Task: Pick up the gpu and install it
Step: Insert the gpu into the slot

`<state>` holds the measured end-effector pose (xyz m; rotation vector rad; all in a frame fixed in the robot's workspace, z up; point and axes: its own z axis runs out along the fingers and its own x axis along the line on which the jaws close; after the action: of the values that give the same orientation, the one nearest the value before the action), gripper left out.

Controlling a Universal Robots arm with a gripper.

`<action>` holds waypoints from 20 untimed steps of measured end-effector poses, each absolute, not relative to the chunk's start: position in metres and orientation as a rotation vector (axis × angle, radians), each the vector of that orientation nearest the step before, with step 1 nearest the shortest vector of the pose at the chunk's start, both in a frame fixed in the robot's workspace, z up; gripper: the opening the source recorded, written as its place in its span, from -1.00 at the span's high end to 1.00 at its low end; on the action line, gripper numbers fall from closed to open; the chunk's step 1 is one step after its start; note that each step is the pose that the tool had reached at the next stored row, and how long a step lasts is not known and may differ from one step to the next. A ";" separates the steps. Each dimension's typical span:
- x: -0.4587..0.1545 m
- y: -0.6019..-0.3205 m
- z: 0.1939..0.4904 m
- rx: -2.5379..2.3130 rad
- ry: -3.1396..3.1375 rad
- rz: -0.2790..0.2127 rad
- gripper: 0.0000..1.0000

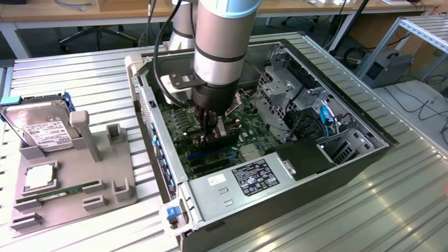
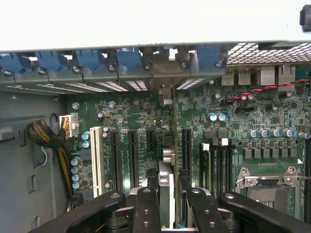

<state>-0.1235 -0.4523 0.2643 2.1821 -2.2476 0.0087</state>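
The gripper (image 2: pixel 167 201) is clenched on the gpu (image 2: pixel 166 160), which stands edge-on between its two black fingers (image 2: pixel 146 208), running from the fingertips out toward the case's rear slot wall, where its metal bracket (image 2: pixel 165 73) sits among the blue slot clips (image 2: pixel 92 58). In the exterior view the gripper (image 1: pixel 212 137) reaches down inside the open computer case (image 1: pixel 294 184), holding the card low over the green motherboard (image 1: pixel 245 121). On the exterior view's left, a grey fixture (image 1: pixel 70 184) carries a hard drive (image 1: pixel 42 128) and a RAM stick (image 1: pixel 66 190)
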 end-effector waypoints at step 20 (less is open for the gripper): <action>-0.125 -0.447 0.264 2.182 -2.247 0.009 0.47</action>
<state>-0.1246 -0.4469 0.2638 2.1821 -2.2474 0.0090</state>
